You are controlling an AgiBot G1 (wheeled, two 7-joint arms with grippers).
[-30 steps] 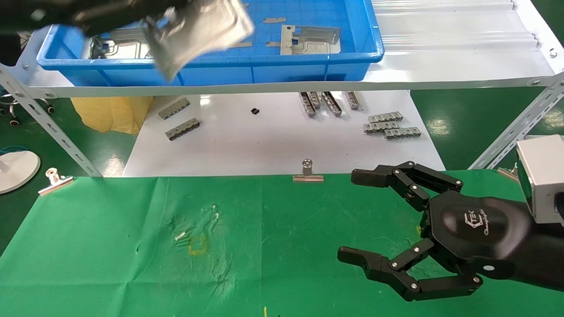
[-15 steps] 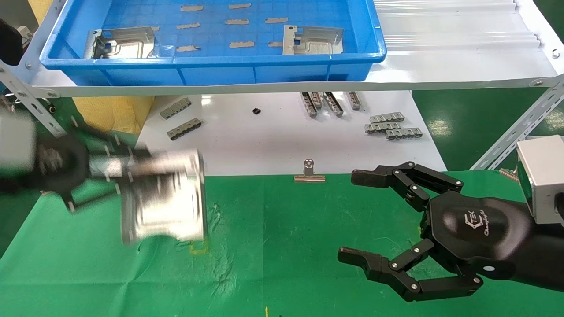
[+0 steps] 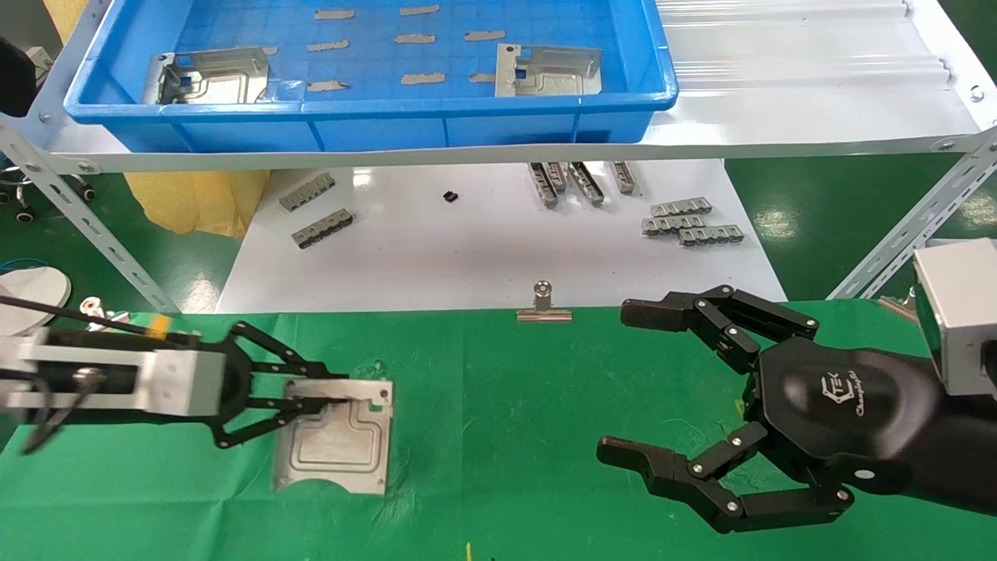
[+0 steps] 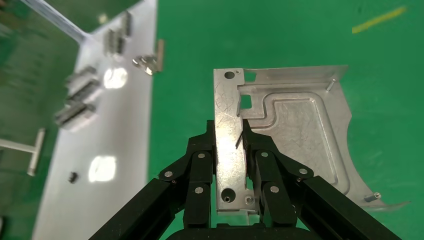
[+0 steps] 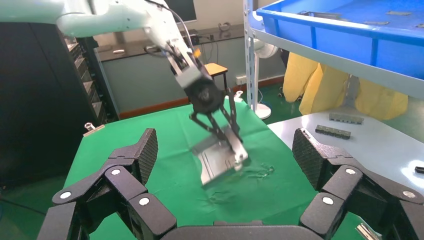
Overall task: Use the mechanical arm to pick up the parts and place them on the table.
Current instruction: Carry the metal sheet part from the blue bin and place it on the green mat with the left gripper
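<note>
Your left gripper (image 3: 311, 393) pinches the part's (image 3: 336, 436) flange edge, the plate low over the table (image 3: 506, 436); right gripper (image 3: 670, 389) hovers, fingers spread.

Silvery stamped sheet-metal plate (image 3: 335, 436): held above the wrinkled green cloth table (image 3: 498, 405), left side. Steel binder clip (image 3: 544, 306): at the table's far edge, centre. Blue plastic tray (image 3: 389, 109): on the shelf behind, holding two further plates (image 3: 210, 76) (image 3: 547, 70). Small grey ribbed strips (image 3: 689, 222): on the glossy white board (image 3: 483, 249), beneath the shelf.
</note>
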